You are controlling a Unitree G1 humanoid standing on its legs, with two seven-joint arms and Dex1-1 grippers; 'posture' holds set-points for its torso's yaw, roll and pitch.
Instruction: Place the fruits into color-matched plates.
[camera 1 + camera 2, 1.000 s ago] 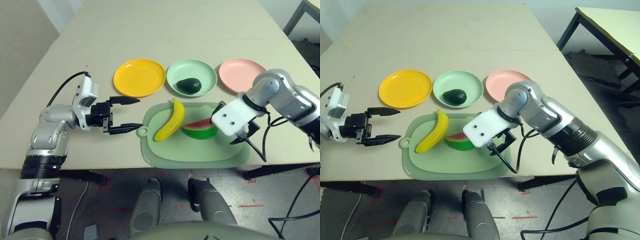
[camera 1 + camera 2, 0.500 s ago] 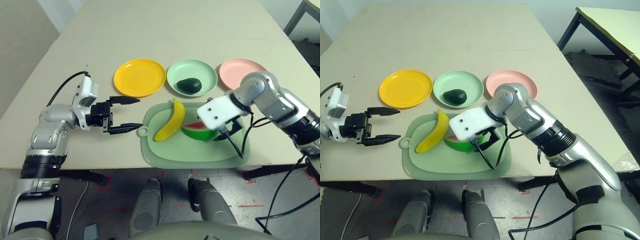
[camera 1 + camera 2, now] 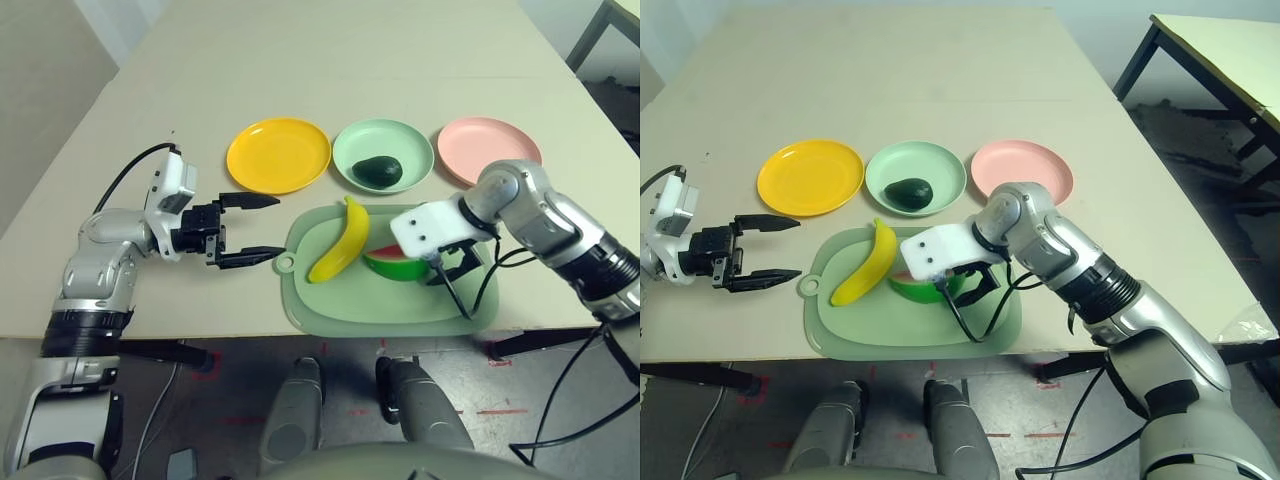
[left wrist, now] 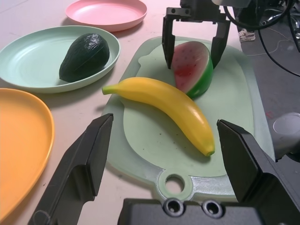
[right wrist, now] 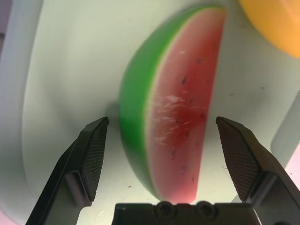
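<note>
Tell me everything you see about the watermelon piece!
The watermelon wedge looks like shiny plastic, with a smooth green rind, a pale edge and red flesh dotted with dark seeds. It rests on the mint green cutting board, beside the banana. The right gripper's open fingers stand on either side, with gaps showing between them and the wedge.

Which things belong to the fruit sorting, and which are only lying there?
Job: curved yellow banana, green-rinded watermelon wedge, dark green avocado; round yellow, mint, pink plastic plates.
Others: mint-green cutting board.
</note>
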